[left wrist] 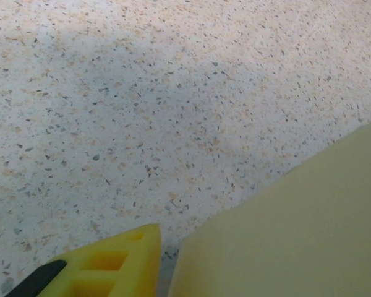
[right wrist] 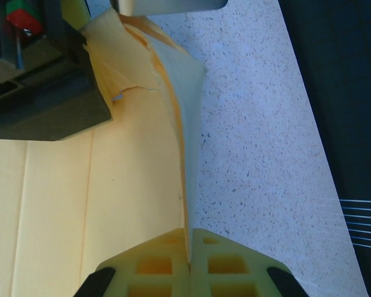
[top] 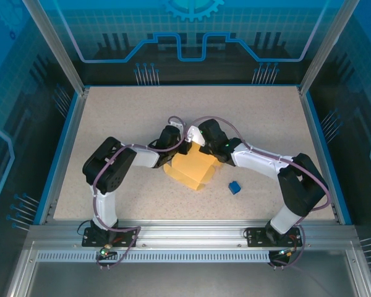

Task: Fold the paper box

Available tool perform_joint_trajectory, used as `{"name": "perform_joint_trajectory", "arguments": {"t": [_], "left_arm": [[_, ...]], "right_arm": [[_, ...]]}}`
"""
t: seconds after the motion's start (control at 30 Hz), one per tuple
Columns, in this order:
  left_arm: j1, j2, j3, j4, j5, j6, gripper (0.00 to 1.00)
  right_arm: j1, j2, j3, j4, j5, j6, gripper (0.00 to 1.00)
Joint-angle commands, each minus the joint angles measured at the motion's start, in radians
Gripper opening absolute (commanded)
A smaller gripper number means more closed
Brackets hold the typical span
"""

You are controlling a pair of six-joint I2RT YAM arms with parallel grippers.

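Resting near the middle of the bench (top: 266, 117), the paper box (top: 193, 168) is a pale yellow, partly folded shape with creased panels. Both arms meet over its far edge. From the right wrist, one thin panel of the box stands on edge and curves away toward 12 o'clock, with a crumpled tabbed flap at its far end and a broad flat panel lying at 9 o'clock of it.

The right gripper (right wrist: 189, 267) is clenched on that upright panel, its two yellow fingers pressed together with the card's edge pinched between them. In the top view it sits at about 1 o'clock of the box.

The left gripper (top: 174, 146) sits at about 11 o'clock of the box. From its wrist, one yellow finger (left wrist: 120, 263) shows low over the speckled surface, just beside a box panel at its 3 o'clock. This gripper is partly open.

A small blue cube (top: 235, 187) lies on the bench at 4 o'clock of the box, apart from it.
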State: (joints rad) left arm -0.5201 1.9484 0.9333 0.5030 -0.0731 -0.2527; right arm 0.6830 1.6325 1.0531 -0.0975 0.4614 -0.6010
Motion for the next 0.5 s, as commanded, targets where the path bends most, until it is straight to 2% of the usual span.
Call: {"name": "perform_joint_trajectory", "arguments": {"t": [0.0,0.07,0.23,0.47], "left_arm": [[0.036,-0.052,-0.032,0.044,0.038,0.040,0.39],[0.036,-0.074,-0.049,0.070,0.073,0.068,0.45],[0.039,-0.117,-0.073,0.097,0.138,0.110,0.55],[0.065,-0.107,-0.061,0.116,0.235,0.094,0.61]], "right_arm": [[0.012,-0.031,-0.017,-0.035,0.016,0.013,0.00],[0.012,-0.033,-0.015,-0.032,0.022,0.013,0.00],[0.012,-0.036,-0.014,-0.029,0.025,0.009,0.00],[0.022,-0.036,-0.036,0.010,0.063,-0.030,0.00]]}}
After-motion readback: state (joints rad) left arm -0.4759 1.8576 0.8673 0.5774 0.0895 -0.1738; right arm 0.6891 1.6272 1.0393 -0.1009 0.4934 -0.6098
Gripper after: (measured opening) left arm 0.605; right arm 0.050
